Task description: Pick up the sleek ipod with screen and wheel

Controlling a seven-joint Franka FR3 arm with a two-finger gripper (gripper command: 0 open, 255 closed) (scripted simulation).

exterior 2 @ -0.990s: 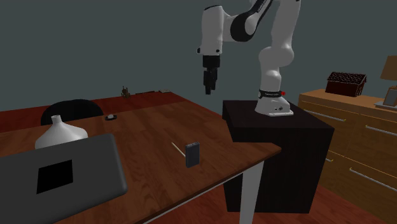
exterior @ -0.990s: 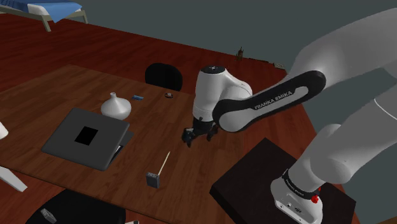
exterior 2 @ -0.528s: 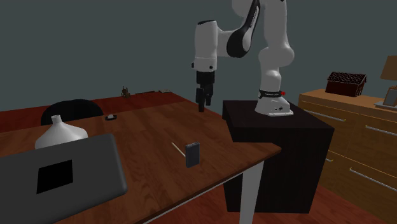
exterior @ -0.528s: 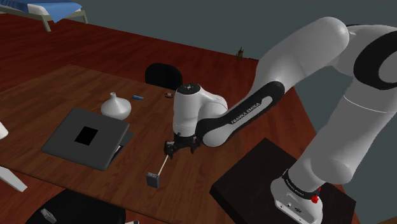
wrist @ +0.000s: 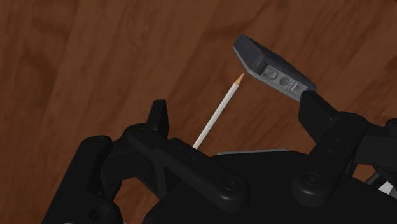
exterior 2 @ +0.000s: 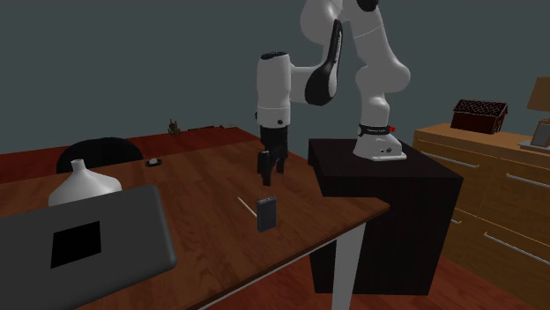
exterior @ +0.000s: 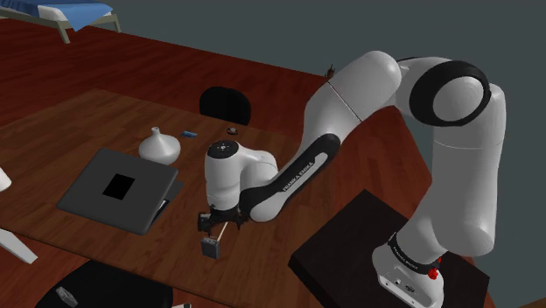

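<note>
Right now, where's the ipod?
In the shoulder view the dark ipod stands upright near the wooden table's front edge, at the lower middle. It is beside one end of the thin stick, close by the open gripper.

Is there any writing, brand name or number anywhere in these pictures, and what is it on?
"FRANKA EMIKA": white letters along the dark forearm, shoulder view.
White lettering on the dark base ring at the arm's foot: too small to read.
Ipod and laptop: no text to be seen.
</note>
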